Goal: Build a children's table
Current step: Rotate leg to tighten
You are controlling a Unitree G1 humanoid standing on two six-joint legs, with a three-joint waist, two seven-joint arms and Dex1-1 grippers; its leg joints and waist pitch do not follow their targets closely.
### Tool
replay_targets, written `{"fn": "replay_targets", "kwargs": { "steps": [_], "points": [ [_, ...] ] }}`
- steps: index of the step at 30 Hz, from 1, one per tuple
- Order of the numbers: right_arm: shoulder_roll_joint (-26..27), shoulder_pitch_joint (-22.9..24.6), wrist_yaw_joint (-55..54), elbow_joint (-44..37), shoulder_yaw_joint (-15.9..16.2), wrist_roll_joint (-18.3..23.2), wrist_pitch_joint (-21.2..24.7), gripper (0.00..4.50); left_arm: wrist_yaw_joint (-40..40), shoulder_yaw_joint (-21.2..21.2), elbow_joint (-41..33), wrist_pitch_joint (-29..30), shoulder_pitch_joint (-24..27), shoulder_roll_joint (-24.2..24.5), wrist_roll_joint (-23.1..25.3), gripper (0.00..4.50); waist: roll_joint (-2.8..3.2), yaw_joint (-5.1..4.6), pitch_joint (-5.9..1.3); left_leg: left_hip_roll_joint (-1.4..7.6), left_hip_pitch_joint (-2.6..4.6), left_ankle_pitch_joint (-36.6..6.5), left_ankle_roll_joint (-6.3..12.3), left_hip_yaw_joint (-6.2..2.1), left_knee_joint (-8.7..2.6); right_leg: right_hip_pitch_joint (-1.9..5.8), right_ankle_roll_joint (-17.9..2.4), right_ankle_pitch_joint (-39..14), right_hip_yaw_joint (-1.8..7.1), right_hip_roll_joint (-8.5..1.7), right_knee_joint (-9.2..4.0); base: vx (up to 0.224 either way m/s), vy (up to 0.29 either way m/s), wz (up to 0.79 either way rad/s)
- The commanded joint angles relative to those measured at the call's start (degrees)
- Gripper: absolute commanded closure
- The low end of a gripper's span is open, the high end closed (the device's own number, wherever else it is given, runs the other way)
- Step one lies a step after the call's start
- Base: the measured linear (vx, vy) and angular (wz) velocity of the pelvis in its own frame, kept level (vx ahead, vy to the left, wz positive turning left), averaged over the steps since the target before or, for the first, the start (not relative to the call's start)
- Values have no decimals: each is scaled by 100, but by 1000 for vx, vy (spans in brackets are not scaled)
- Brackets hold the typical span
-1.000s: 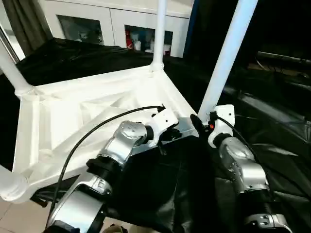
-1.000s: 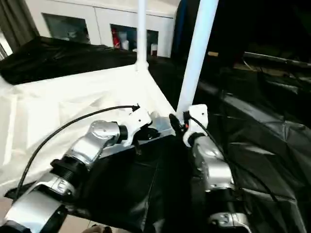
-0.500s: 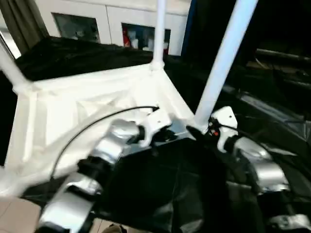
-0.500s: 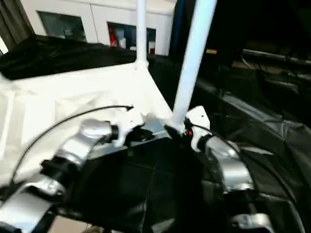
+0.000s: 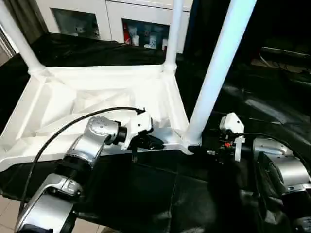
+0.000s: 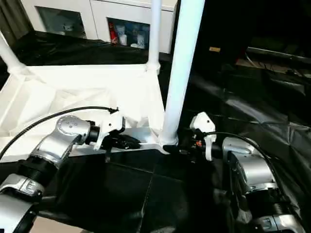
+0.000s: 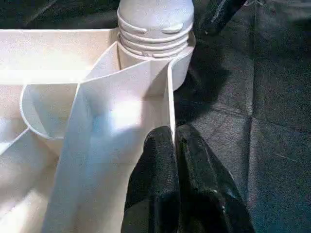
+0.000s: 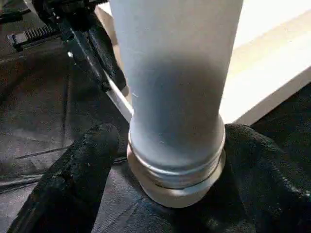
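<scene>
The children's table lies upside down on the black drape, its white tabletop showing the ribbed underside. Three white legs stand in its corner sockets: the near right leg, a far leg and a far left leg. My left gripper is shut on the tabletop's near rim, close to the near right socket. My right gripper reaches in from the right. It stands open around that leg's threaded base, one black finger on each side.
The black-draped work table extends in front and to the right. White cabinets with glass doors stand behind it. Dark equipment lies at the far right, and light floor shows at the lower left.
The camera has shifted. My right arm has swung out to the right, so it now meets the leg base from the side, and its jaws have widened. The left gripper keeps its hold on the rim.
</scene>
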Motion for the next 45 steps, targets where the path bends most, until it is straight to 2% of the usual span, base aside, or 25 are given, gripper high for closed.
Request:
{"fn": "replay_targets", "kwargs": {
  "steps": [1, 4, 6, 10, 12, 15, 18, 20, 21, 22, 24, 25, 26, 27, 28, 29, 30, 31, 33, 34, 38, 39, 41, 43, 45],
  "points": [
    [59, -67, 134, -30, 120, 37, 42, 104, -116, -175, 36, 60, 157, -51, 17, 450, -57, 23, -267, 171, 31, -1397, 475, -37, -329, 283, -1338, -1528, 178, -233, -368, 0, 0, 0],
    [130, -82, 151, -59, 142, 109, 46, 124, -124, -173, 8, 55, 168, -60, -13, 450, -73, 30, -288, 165, 32, -1265, 490, -31, -313, 294, -1353, -1331, 182, -233, -344, 0, 0, 0],
    [138, -73, 158, -81, 150, 117, 60, 137, -122, -172, 9, 54, 167, -57, -17, 450, -62, 35, -289, 166, 32, -1180, 527, -27, -306, 295, -1390, -1200, 177, -229, -332, 0, 0, 0],
    [142, -43, 198, -52, 167, 134, 41, 175, -96, -165, 15, 49, 171, -45, -2, 450, -64, 43, -304, 162, 29, -1141, 538, -25, -298, 309, -1404, -1169, 172, -229, -324, 0, 0, 0],
    [166, -18, 188, -44, 154, 147, 53, 180, -40, -157, 33, 27, 172, -44, 20, 450, -64, 46, -312, 163, 31, -1124, 538, -25, -293, 313, -1415, -1142, 174, -231, -317, 0, 0, 0],
    [440, 100, -474, 129, 87, -61, -2, 182, 705, -54, 291, -38, 86, -212, 225, 450, -68, 40, -306, 162, 32, -1162, 537, -21, -292, 295, -1398, -1209, 175, -232, -331, 0, 0, 0],
    [778, 153, -1268, 359, 2, -300, -110, 184, 1278, 60, 464, 87, 6, -441, 283, 450, -66, 10, -272, 160, 53, -1594, 284, -54, -338, 260, -1117, -2178, 176, -260, -428, 0, 0, 0],
    [1148, 189, -2029, 533, -109, -428, -92, 185, 1693, 77, 555, 165, -36, -663, 355, 450, -83, -19, -258, 152, 29, -1719, 172, -77, -366, 253, -967, -2486, 168, -245, -450, 0, 0, 0],
    [1200, 193, -2130, 549, -122, -442, -81, 185, 1748, 71, 565, 178, -41, -694, 371, 450, -73, -14, -256, 141, 59, -1871, 127, -91, -369, 239, -850, -2798, 160, -261, -492, 0, 0, 0],
    [1380, 203, -2471, 595, -166, -491, -35, 185, 1922, 50, 598, 218, -59, -804, 419, 450, -72, -31, -249, 140, 51, -1935, 118, -92, -372, 222, -798, -2912, 167, -264, -503, 0, 0, 0],
    [1707, 197, -3104, 665, -234, -605, 45, 185, 2253, 17, 671, 290, -101, -1036, 497, 450, -69, -35, -241, 131, 96, -2119, 76, -103, -370, 183, -647, -3205, 172, -266, -564, 0, 0, 0],
    [1940, 152, -3615, 756, -270, -735, 73, 185, 2434, -16, 715, 350, -128, -1221, 532, 450, -17, -33, -246, 132, 100, -2144, 40, -113, -383, 180, -645, -3180, 175, -260, -552, 0, 0, 0],
    [2137, 98, -4036, 853, -289, -847, 75, 185, 2628, -41, 764, 383, -157, -1393, 584, 450, -38, -64, -230, 122, 110, -2306, -1, -123, -396, 151, -570, -3341, 156, -241, -583, 0, 0, 0],
    [2169, 86, -4089, 869, -288, -861, 75, 185, 2653, -45, 770, 390, -161, -1422, 589, 450, -50, -74, -230, 111, 114, -2374, -24, -128, -394, 152, -524, -3456, 149, -238, -590, 0, 0, 0],
    [2440, -19, -4508, 988, -258, -979, 79, 185, 2813, -97, 800, 458, -188, -1675, 624, 450, -30, -88, -226, 96, 125, -2504, -45, -145, -395, 143, -423, -3666, 138, -238, -626, 0, 0, 0],
    [2445, -22, -4515, 990, -256, -981, 79, 185, 2815, -98, 800, 460, -189, -1680, 624, 450, -27, -85, -239, 89, 145, -2529, -42, -152, -390, 135, -390, -3723, 133, -243, -633, 0, 0, 0],
    [2560, -70, -4644, 1014, -219, -1030, 76, 185, 2853, -140, 796, 471, -193, -1797, 647, 450, 17, -78, -237, 84, 145, -2558, 16, -171, -407, 144, -331, -3755, 132, -248, -662, 0, 0, 0],
    [2631, -121, -4658, 1018, -134, -1083, -23, 185, 2822, -204, 767, 462, -188, -1905, 662, 450, 8, -84, -243, 80, 147, -2566, 34, -166, -411, 144, -319, -3721, 129, -237, -677, 0, 0, 0],
    [2627, -136, -4642, 1017, -101, -1106, -91, 185, 2809, -224, 755, 449, -187, -1928, 670, 450, 9, -81, -261, 75, 130, -2540, 89, -172, -429, 175, -310, -3603, 122, -239, -686, 0, 0, 0],
    [2598, -144, -4620, 1012, -107, -1087, -170, 130, 2795, -234, 758, 445, -193, -1920, 683, 450, 32, -79, -258, 80, 135, -2569, 125, -168, -436, 158, -338, -3510, 132, -230, -685, 0, 0, 0],
    [2440, -152, -4450, 990, -176, -1071, -271, 116, 2718, -184, 803, 371, -188, -1778, 725, 450, 36, -74, -270, 91, 120, -2549, 136, -161, -446, 168, -429, -3254, 137, -223, -660, 0, 0, 0],
    [2311, -148, -4244, 958, -173, -1037, -323, 94, 2632, -164, 792, 341, -172, -1673, 729, 450, 33, -73, -266, 91, 124, -2566, 152, -152, -445, 165, -459, -3204, 144, -224, -659, 0, 0, 0],
    [2019, -137, -3785, 877, -135, -950, -410, 94, 2415, -139, 767, 262, -143, -1474, 723, 450, 19, -56, -271, 91, 105, -2510, 206, -154, -444, 197, -464, -3168, 144, -236, -653, 0, 0, 0],
    [1589, -105, -2992, 720, -70, -803, -470, 94, 2004, -138, 700, 123, -93, -1216, 651, 450, 10, -37, -287, 101, 83, -2286, 299, -125, -432, 222, -603, -2826, 164, -238, -619, 0, 0, 0],
    [1418, -86, -2663, 642, -33, -737, -485, 94, 1798, -145, 665, 50, -71, -1113, 612, 450, -5, -21, -294, 102, 58, -2160, 364, -117, -420, 255, -663, -2668, 168, -240, -595, 0, 0, 0]
  ]
}}
